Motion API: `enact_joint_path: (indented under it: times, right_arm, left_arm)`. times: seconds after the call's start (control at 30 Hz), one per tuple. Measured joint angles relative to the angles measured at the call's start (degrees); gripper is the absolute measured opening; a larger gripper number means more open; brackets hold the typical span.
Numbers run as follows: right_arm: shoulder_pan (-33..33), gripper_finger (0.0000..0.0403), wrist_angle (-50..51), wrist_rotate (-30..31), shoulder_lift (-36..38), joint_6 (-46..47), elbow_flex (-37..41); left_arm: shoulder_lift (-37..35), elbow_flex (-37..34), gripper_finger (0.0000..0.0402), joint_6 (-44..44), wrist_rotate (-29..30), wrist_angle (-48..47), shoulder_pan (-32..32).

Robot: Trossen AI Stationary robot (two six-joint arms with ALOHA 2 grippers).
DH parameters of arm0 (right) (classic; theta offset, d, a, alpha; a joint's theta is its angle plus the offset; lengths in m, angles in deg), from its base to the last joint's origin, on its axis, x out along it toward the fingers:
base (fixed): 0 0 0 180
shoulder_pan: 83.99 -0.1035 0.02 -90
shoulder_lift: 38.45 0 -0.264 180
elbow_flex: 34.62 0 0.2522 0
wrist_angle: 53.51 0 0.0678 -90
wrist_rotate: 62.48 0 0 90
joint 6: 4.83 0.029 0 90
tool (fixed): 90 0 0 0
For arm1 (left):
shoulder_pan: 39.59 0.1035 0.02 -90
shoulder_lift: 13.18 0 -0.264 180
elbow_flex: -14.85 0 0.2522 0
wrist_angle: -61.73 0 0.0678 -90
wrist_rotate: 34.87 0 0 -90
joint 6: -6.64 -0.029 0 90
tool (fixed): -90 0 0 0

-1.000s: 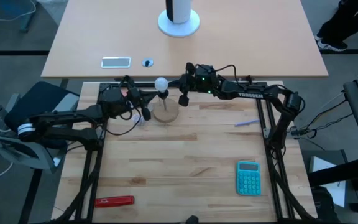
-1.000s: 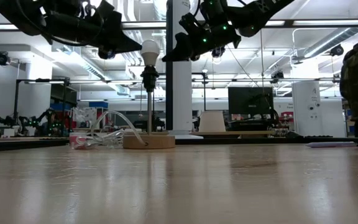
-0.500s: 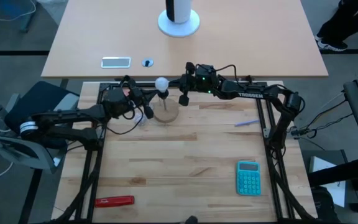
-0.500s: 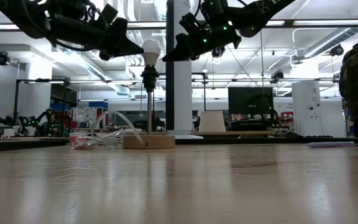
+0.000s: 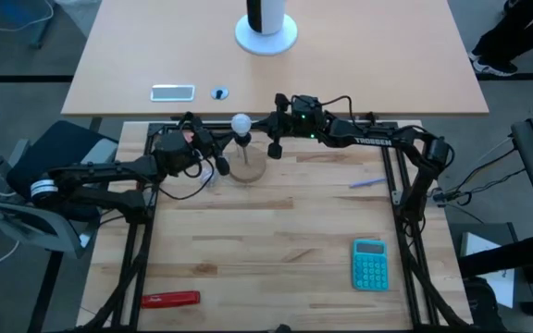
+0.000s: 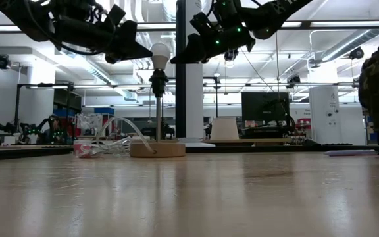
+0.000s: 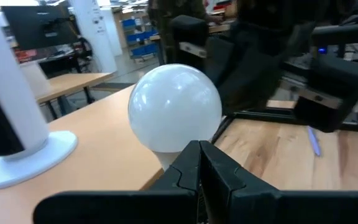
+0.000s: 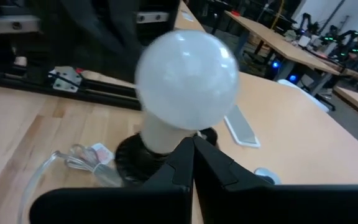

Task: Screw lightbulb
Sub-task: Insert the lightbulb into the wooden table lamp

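The white lightbulb (image 5: pixel 240 122) stands upright in a black socket on a thin post that rises from a round wooden base (image 5: pixel 245 168). It also shows in the low view (image 6: pixel 158 52). My left gripper (image 7: pixel 199 149) is shut and sits just left of the bulb (image 7: pixel 174 106), at its height, pointing at its neck. My right gripper (image 8: pixel 192 144) is shut and sits just right of the bulb (image 8: pixel 187 78), also pointing at its neck. In the low view the left gripper (image 6: pixel 143 54) and the right gripper (image 6: pixel 176 58) flank the bulb. My left gripper's shut fingertips stand right at the bulb's neck (image 7: pixel 166 158), coming level from the table's left; I cannot tell whether they touch it. My right gripper's shut fingertips stand at the neck (image 8: pixel 160 134) from the table's right; I cannot tell whether they touch it.
A clear plastic bag with a cord (image 6: pixel 104 141) lies left of the wooden base. A teal calculator (image 5: pixel 370 264) lies near right, a red tool (image 5: pixel 170 299) near left, a blue pen (image 5: pixel 364 183) at the right. A white cylinder (image 5: pixel 266 28) stands on the far table.
My left gripper has barely moved, staying shut. The bulb and its stand have kept still.
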Motion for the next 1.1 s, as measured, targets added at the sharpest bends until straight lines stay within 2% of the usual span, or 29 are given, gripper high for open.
enact_joint_path:
  times: [0.2,0.3,0.47,0.57,0.7,0.9,1.1]
  right_arm:
    - [-0.2,0.0002,0.3,-0.3,0.0,0.4,0.0]
    - [0.2,0.0002,0.6,2.3,0.2,0.9,0.0]
    - [0.6,0.0002,-1.2,5.1,0.3,-0.3,0.0]
    - [0.5,0.0002,-1.9,4.8,0.3,-0.9,-0.8]
    - [0.5,0.0002,-2.7,-0.5,0.3,-0.9,-1.7]
    - [0.2,0.0002,-2.2,-0.6,0.3,-0.6,-1.7]
    - [-0.7,0.0002,-0.7,-0.5,0.4,0.7,-1.7]
  left_arm:
    - [-0.4,0.0,0.0000,0.3,0.8,-2.2,0.0]
    - [-1.0,0.0,0.0000,1.8,0.7,-3.5,-0.2]
    - [-2.3,0.0,0.0000,2.7,-2.7,-3.8,-0.3]
    - [-2.9,0.1,0.0000,1.9,-2.6,-2.9,-0.3]
    - [-2.6,0.1,0.0000,-0.8,-2.2,0.0,-0.3]
    - [-1.4,0.1,0.0000,-1.8,-2.1,1.1,-0.1]
    - [-0.7,0.1,0.0000,-1.8,2.1,1.2,-0.1]
